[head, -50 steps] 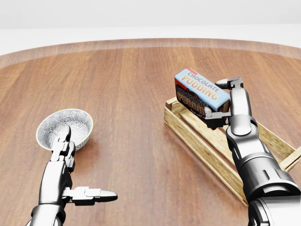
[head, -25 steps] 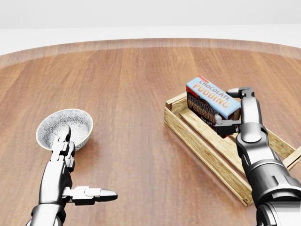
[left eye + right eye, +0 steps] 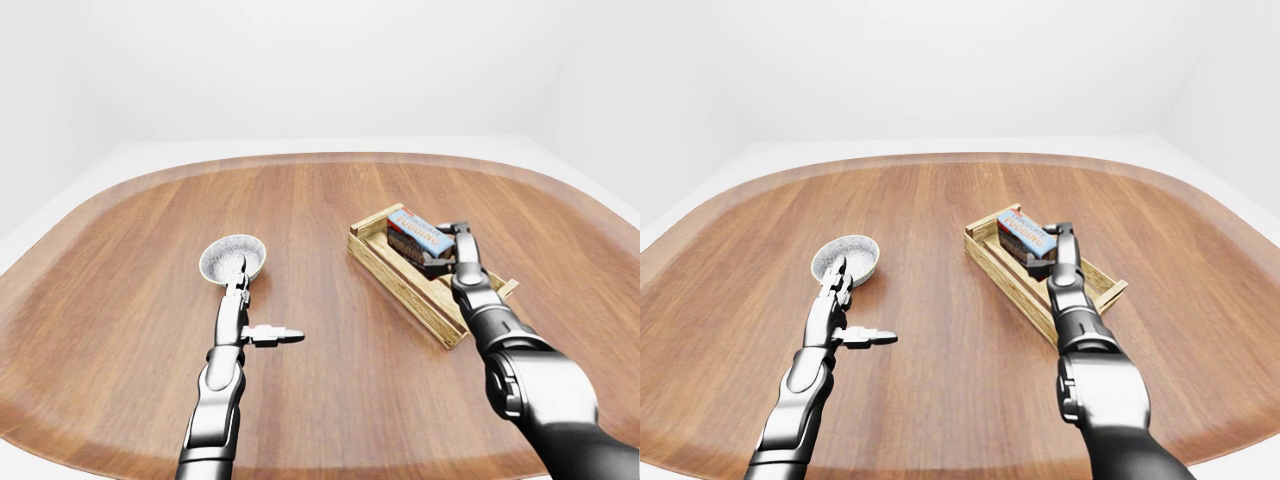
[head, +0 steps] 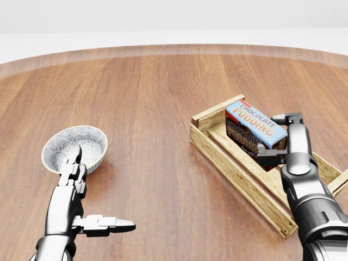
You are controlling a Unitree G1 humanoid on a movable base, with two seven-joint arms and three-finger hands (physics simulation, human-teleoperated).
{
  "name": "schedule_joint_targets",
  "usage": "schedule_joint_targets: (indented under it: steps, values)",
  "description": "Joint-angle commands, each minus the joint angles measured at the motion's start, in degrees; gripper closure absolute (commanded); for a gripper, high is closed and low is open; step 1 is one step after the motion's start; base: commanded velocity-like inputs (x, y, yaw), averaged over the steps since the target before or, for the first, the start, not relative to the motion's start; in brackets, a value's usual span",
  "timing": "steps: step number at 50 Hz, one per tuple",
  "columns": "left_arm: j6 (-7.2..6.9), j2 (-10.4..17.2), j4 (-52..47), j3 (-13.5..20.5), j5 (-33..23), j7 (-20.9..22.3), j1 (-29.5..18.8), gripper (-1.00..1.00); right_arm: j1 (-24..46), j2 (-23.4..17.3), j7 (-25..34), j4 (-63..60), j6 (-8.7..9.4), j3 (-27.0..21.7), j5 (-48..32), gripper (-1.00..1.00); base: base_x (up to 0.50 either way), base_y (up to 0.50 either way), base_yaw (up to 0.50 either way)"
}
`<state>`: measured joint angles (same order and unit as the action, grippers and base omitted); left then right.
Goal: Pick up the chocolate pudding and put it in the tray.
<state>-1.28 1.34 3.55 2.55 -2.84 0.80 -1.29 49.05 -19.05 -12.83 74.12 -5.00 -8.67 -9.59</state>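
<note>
**Wood, metal and printed card**

The surface (image 4: 152,98) is showing smooth reddish wood with a soft sheen. The tray (image 4: 239,176) is looking like pale, matt slatted wood. The chocolate pudding (image 4: 254,132) is appearing as glossy printed card. Both hands, left hand (image 4: 81,201) and right hand (image 4: 283,144), are gleaming like polished metal. The bowl (image 4: 81,142) is showing a finely patterned grey-white finish.

One pudding box (image 4: 254,133), one tray (image 4: 235,172), one bowl (image 4: 75,148)

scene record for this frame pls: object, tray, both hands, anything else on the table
object: chocolate pudding box, tilted, held above the tray
tray: wooden tray, right side of the head view
right hand: shut on the box
left hand: open, empty, next to the bowl
other: patterned bowl, left side, on the wooden table
</note>
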Motion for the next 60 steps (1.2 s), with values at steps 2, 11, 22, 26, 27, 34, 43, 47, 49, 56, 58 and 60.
schedule_joint_targets:
  steps: [2,11,22,26,27,34,43,47,49,56,58,60]
  values:
    - [-1.35,0.1,0.1,-1.0,-0.8,1.0,0.3,-1.00,-1.6,-0.5,-1.0,0.2,0.00,-0.5,0.1,1.00,0.00,0.00,0.00]
    - [-0.65,0.1,1.0,-1.0,-0.9,1.0,0.2,-1.00,-2.4,-0.8,-1.1,0.5,0.00,-0.8,0.1,1.00,0.00,0.00,0.00]
    - [-0.39,0.1,1.4,-1.0,-0.9,1.0,0.0,-1.00,-3.3,-0.9,-1.1,0.7,0.00,-1.0,0.2,1.00,0.00,0.00,0.00]
    - [-0.52,0.1,1.2,-1.1,-0.9,0.9,0.1,-1.00,-3.8,-1.0,-1.1,0.9,0.00,-1.1,0.2,1.00,0.00,0.00,0.00]
    - [-0.51,0.1,1.2,-1.1,-0.9,0.9,0.1,-1.00,-3.8,-1.0,-1.1,0.9,0.00,-1.1,0.2,1.00,0.00,0.00,0.00]
    - [-0.44,0.1,1.4,-1.0,-1.0,0.9,0.0,-1.00,-4.2,-1.3,-1.1,1.0,0.00,-1.2,0.2,1.00,0.00,0.00,0.00]
    - [-0.71,0.0,1.1,-1.1,-1.0,0.9,0.1,-1.00,-4.7,-1.4,-1.2,1.1,0.00,-1.3,0.0,1.00,0.00,0.00,0.00]
    - [-0.42,0.1,1.6,-0.9,-0.8,0.9,-0.1,-1.00,-5.1,-1.3,-1.4,1.2,0.00,-1.3,-0.2,1.00,0.00,0.00,0.00]
    - [-0.49,0.1,1.5,-0.9,-0.8,0.9,-0.1,-1.00,-5.4,-1.2,-1.5,1.4,0.00,-1.3,-0.3,1.00,0.00,0.00,0.00]
    - [-0.87,0.1,1.2,-0.8,-0.7,0.9,-0.1,-1.00,-5.9,-1.2,-1.4,1.4,0.00,-1.4,-0.3,1.00,0.00,0.00,0.00]
    - [-0.79,0.1,1.3,-0.8,-0.7,0.9,-0.2,-1.00,-6.0,-1.2,-1.4,1.4,0.00,-1.4,-0.3,1.00,0.00,0.00,0.00]
    - [-0.68,0.1,1.5,-0.8,-0.7,0.8,-0.2,-1.00,-6.1,-1.3,-1.4,1.4,0.00,-1.5,-0.2,1.00,0.00,0.00,0.00]
